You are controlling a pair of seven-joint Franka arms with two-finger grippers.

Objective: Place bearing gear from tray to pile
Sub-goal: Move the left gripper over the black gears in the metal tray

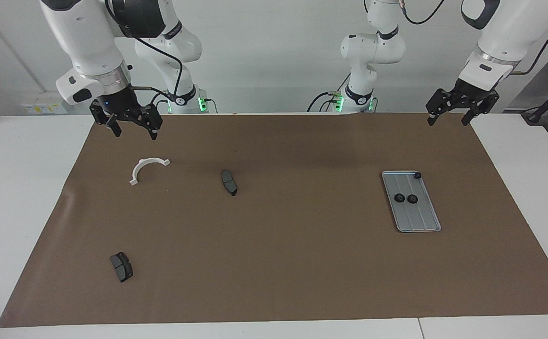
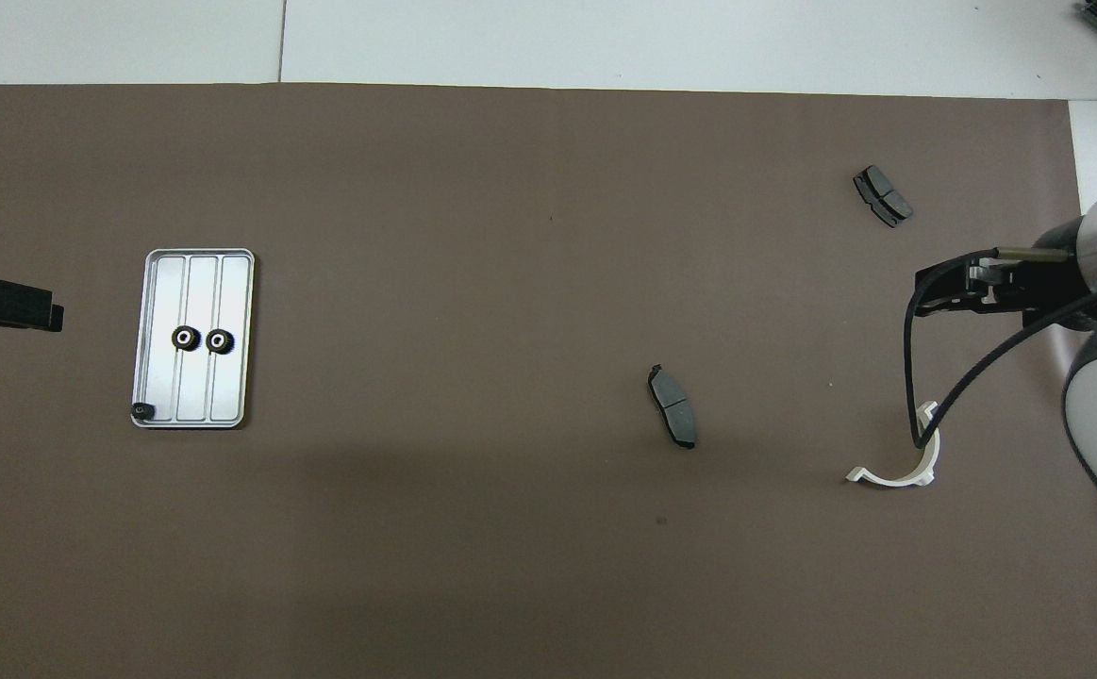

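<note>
The grey-blue tray (image 1: 419,220) (image 2: 229,283) lies on the mat toward the left arm's end. Two black bearing gears (image 1: 399,198) (image 2: 186,338) sit side by side at its middle, and a small black part (image 1: 417,175) rests in its corner nearest the robots. The pile is scattered toward the right arm's end: a white bracket (image 1: 141,165) (image 2: 897,480) and two dark brake pads (image 1: 229,182) (image 1: 121,267). My left gripper (image 1: 446,122) (image 2: 10,311) hangs open and empty over the mat's end by the tray. My right gripper (image 1: 134,134) (image 2: 968,283) hangs open above the bracket's area.
A brown mat (image 1: 302,235) covers most of the white table. One brake pad (image 2: 672,406) lies near the mat's middle; the other pad (image 2: 883,196) lies farthest from the robots. A wide bare stretch of mat separates the tray from the pile.
</note>
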